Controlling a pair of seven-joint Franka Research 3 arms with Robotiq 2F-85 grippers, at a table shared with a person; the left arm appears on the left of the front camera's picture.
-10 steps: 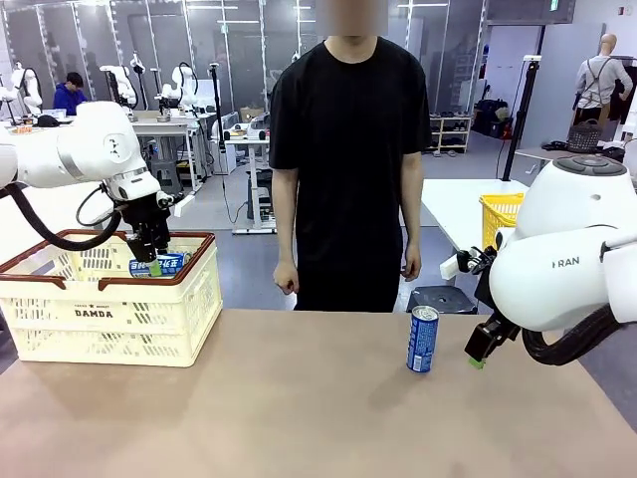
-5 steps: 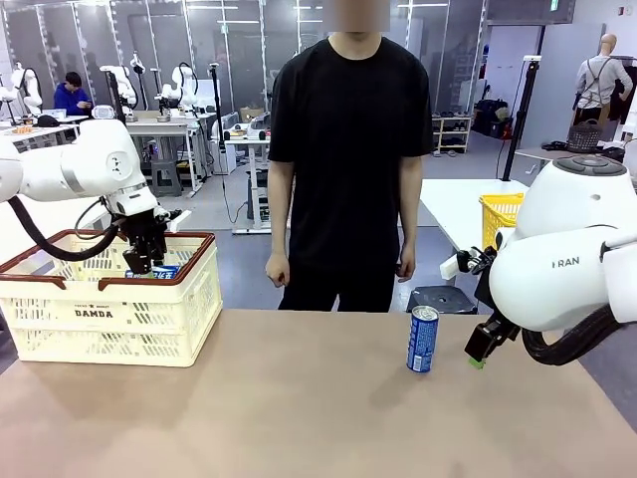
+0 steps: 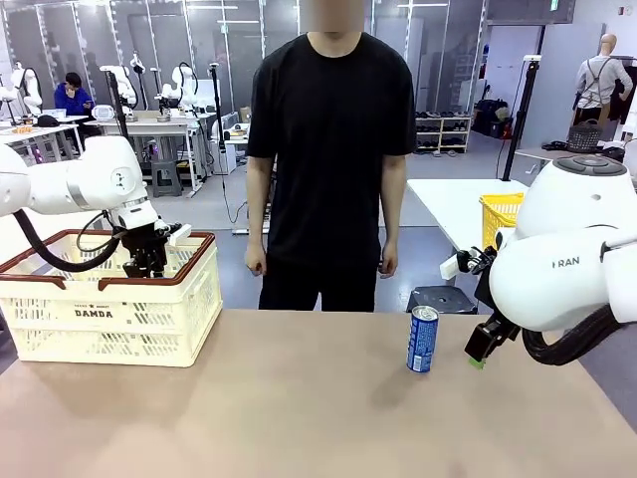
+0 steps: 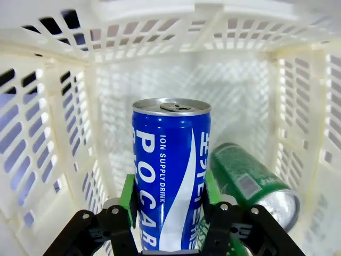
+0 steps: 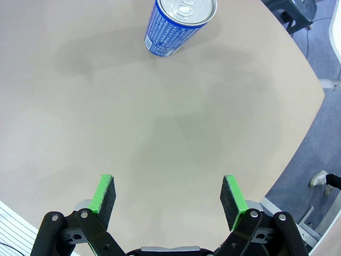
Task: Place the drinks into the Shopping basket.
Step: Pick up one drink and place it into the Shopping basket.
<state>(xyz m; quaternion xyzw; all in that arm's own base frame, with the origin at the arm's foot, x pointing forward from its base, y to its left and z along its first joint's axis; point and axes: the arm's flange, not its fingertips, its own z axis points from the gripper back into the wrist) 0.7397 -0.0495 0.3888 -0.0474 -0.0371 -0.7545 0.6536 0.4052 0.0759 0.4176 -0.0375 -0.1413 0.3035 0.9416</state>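
Clamping an upright blue can [image 4: 169, 160], the left gripper [image 4: 170, 200] has sunk deeper into the Shopping basket [image 3: 149, 319] at far left, beside a toppled green can [image 4: 248, 178], seemingly ready to release, while the right gripper [image 5: 169, 196] hangs wide open near the remaining can [image 3: 424, 340], right.
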